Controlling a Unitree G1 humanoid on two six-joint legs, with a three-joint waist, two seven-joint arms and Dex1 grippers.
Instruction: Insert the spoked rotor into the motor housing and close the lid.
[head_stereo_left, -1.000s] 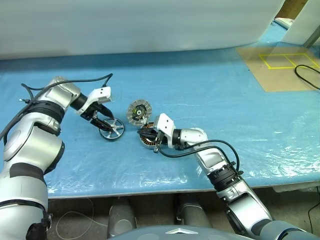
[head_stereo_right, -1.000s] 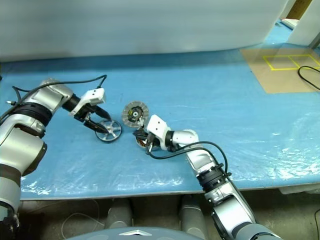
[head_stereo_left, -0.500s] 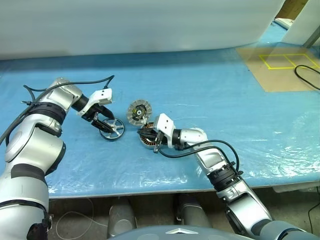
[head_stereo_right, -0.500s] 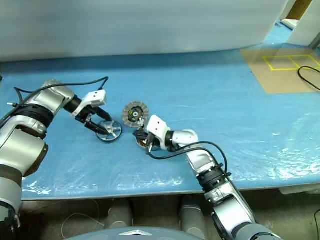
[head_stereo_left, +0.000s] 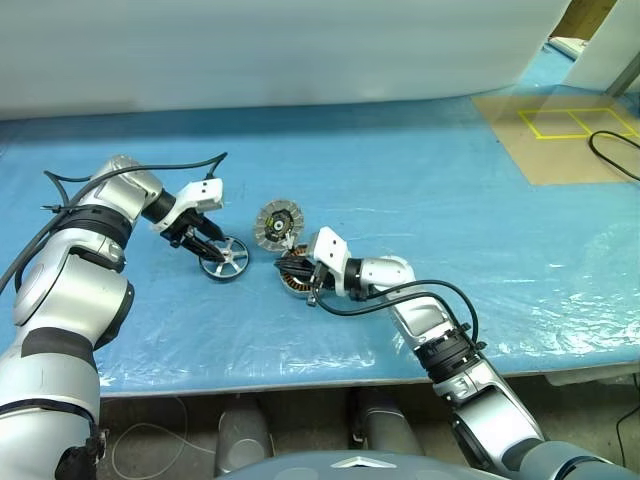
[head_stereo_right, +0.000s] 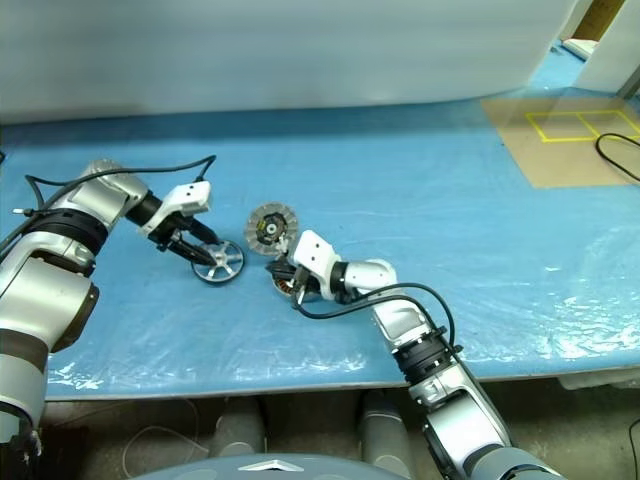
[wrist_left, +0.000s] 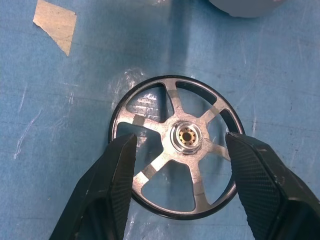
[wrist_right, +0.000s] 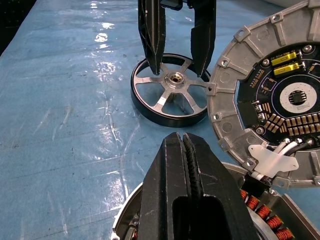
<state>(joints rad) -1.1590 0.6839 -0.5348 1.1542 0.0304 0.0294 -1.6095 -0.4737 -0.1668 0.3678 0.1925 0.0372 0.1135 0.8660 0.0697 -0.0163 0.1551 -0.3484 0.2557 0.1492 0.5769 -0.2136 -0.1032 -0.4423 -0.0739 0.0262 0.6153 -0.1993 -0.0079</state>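
The spoked rotor (head_stereo_left: 223, 257) lies flat on the blue table, a dark ring with silver spokes and hub (wrist_left: 186, 136). My left gripper (head_stereo_left: 211, 250) points down onto it, open, with a fingertip over the rim on either side of the hub; whether they press on it I cannot tell. The motor housing (head_stereo_left: 296, 282) with copper windings (wrist_right: 272, 222) sits to the rotor's right. The lid (head_stereo_left: 277, 224) stands tilted at the housing's far side, ribbed face and green-yellow centre (wrist_right: 295, 95) showing. My right gripper (wrist_right: 180, 139) is shut on nothing and lies over the housing.
A brown sheet with yellow tape squares (head_stereo_left: 560, 130) and a black cable (head_stereo_left: 612, 152) lie at the back right. A pale wall (head_stereo_left: 280, 50) closes the table's far side. A scrap of tape (wrist_left: 55, 22) sticks to the blue cover near the rotor.
The left gripper's fingers have drawn closer together over the rotor. The right arm, housing and lid have not moved.
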